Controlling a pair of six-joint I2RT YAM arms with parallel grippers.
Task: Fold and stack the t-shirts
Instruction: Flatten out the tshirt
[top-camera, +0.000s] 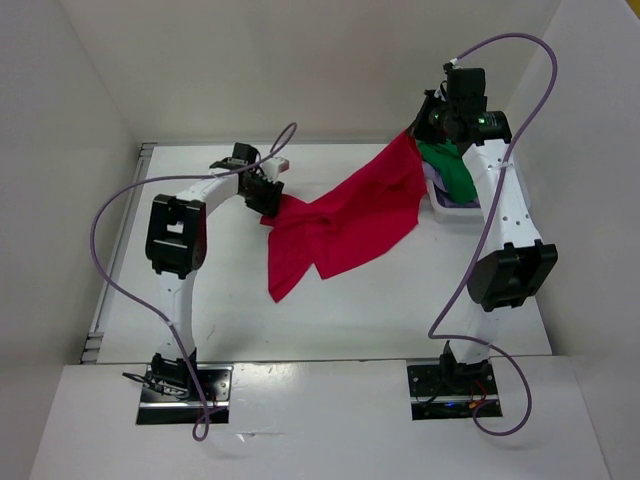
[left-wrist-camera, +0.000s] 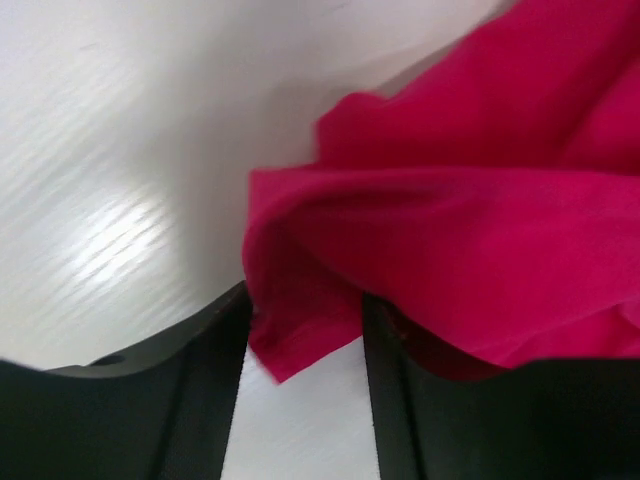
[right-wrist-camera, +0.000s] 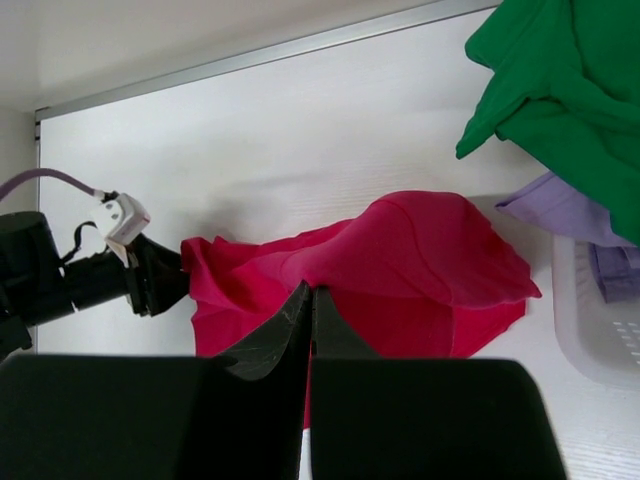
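The red t-shirt stretches across the table from my left gripper up to my right gripper. My right gripper is shut on a fold of the red shirt and holds that end raised near the basket. My left gripper has its jaws apart, with a corner of the red shirt lying between the fingers, low over the table. The green t-shirt is heaped in the basket on top of the lavender t-shirt. The green shirt also shows in the right wrist view.
The white plastic basket stands at the back right of the table, beside my right arm; its wall shows in the right wrist view. White walls close in the table on the left, back and right. Purple cables loop over both arms.
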